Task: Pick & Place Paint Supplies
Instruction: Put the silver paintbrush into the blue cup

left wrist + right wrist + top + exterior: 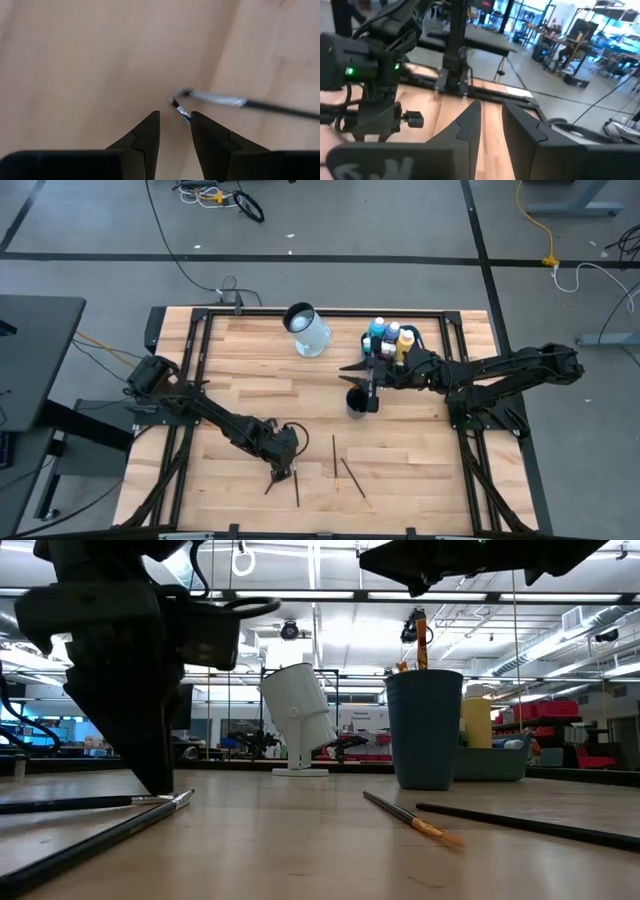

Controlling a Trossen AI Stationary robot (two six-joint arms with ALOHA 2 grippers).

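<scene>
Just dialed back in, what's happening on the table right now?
The left gripper is down at the table's front, fingers slightly apart just short of the tips of two paintbrushes, nothing held. Two more brushes lie loose nearby. The right gripper hangs over the dark cup, empty. The paint bottles sit in the tub.

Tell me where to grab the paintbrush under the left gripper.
Grip the paintbrush on its thin dark handle just behind the silver ferrule, coming straight down with the fingers straddling it crosswise. It lies flat on the table, so only a top approach fits.
</scene>
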